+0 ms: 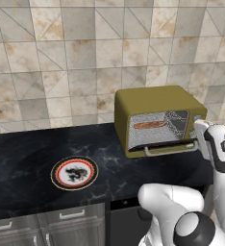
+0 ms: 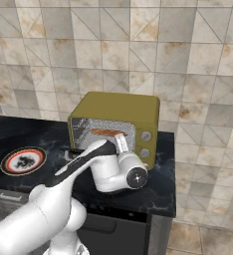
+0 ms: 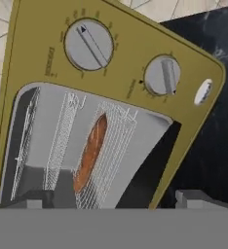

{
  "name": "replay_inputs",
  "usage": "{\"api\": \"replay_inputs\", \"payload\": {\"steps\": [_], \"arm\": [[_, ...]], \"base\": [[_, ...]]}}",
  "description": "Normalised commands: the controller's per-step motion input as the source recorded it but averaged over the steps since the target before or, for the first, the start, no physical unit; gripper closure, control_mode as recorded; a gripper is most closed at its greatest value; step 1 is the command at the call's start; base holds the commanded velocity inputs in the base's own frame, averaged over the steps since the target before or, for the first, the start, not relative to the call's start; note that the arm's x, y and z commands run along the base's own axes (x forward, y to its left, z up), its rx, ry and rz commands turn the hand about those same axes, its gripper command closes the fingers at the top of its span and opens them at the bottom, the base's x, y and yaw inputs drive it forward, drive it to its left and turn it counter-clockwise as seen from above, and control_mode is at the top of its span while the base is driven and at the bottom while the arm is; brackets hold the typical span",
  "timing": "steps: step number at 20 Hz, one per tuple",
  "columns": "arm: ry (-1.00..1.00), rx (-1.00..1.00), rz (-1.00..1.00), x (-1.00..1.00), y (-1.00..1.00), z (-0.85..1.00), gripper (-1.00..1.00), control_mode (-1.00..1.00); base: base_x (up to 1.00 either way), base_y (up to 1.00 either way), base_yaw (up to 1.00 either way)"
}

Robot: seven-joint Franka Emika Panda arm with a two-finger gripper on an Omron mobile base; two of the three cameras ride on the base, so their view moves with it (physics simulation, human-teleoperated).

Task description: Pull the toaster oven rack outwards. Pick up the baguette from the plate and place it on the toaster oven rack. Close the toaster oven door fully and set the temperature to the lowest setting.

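Olive-yellow oven, left base view: you see the toaster oven [image 1: 157, 117] on the dark counter [image 1: 18, 158], with the baguette [image 1: 152, 125] already lying on the toaster oven rack [image 1: 155, 129] inside the cavity.
Door, left base view: the toaster oven door [image 1: 160, 144] hangs open and down at the front, its silver handle [image 1: 169, 150] along the lower edge, so closing is not yet done.
Plate, left base view: the plate [image 1: 74, 173] sits bare, well apart to the oven's left.
Gripper, left base view: your gripper [image 1: 201, 129] is at the oven's right front, close to the end of the handle.
Right base view, oven: the two knobs [image 2: 146, 144] stand one above the other on the right front panel, and the loaf shows in the cavity to their left.
Right base view, gripper: the hand [image 2: 119, 144] is raised in front of the open cavity, beside the knob panel.
Hand view, tilt: the picture is rolled, so the oven front lies slanted and the bread's long axis runs from low to high along the rack wires.
Hand view, fingertips: the two grey fingertips [image 3: 33, 198] rise far apart at the bottom, so the jaws are spread wide and hold nothing.
Key relation: the handle lies low in front of the gripper, and its long axis runs across the oven's width.
Your next move, as a judgement: come under that bar and swing the door up before you go for the temperature knob.
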Motion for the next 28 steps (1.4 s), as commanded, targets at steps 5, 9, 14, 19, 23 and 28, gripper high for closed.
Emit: {"api": "replay_inputs", "payload": {"steps": [5,9,14,19,23,28], "arm": [[0.0,0.0,0.0,0.77,0.04,0.29,-1.0,-1.0],[0.0,0.0,0.0,0.71,0.01,0.25,-1.0,-1.0],[0.0,0.02,0.0,0.66,0.0,0.17,-1.0,-1.0],[0.0,0.03,0.01,0.68,0.0,0.1,-1.0,-1.0],[-0.01,0.01,0.0,0.7,0.02,0.04,-1.0,-1.0],[-0.03,0.0,0.0,0.68,0.04,0.1,-1.0,-1.0]], "base": [[0.0,0.0,0.0],[0.0,0.0,0.0],[0.0,0.0,0.0],[0.0,0.0,0.0],[0.0,0.0,0.0],[0.0,0.0,0.0]]}}
